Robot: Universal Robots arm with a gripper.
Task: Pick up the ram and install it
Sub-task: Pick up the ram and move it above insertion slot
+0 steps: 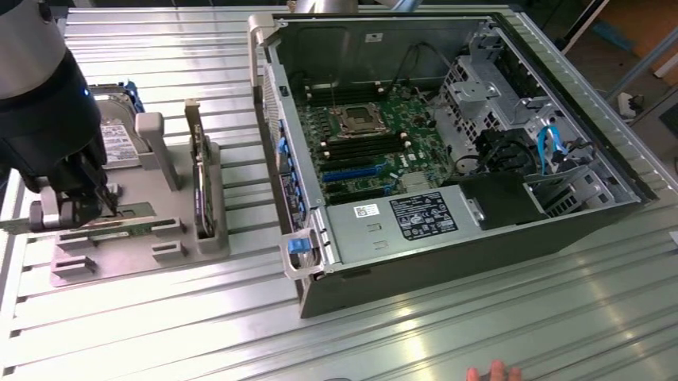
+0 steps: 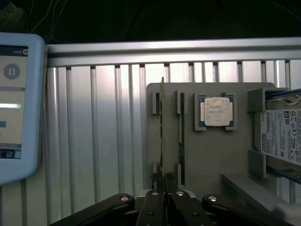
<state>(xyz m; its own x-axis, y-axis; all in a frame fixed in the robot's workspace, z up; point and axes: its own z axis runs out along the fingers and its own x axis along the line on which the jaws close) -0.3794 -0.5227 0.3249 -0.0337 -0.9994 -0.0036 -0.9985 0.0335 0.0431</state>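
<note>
Near the table (image 2: pixel 108 132) edge, the holder (image 2: pixel 211 155) keeps the ram (image 2: pixel 162 122) upright, so the gripper (image 2: pixel 163 181) can clamp its thin sides.

So my gripper (image 2: pixel 163 184) is pinched on the ram (image 2: pixel 162 132), seen edge-on over the gray holder (image 2: pixel 207 160). The processor chip (image 2: pixel 216 111) sits in its pocket, hard drive (image 2: pixel 281 136) beside it, tablet (image 2: pixel 19 103) well apart.

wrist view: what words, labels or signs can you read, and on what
No words can be read.
Pause sign, two bars in a circle: on the tablet screen.
Hard drive label: print too small to read.
Processor: markings blurred.
</note>
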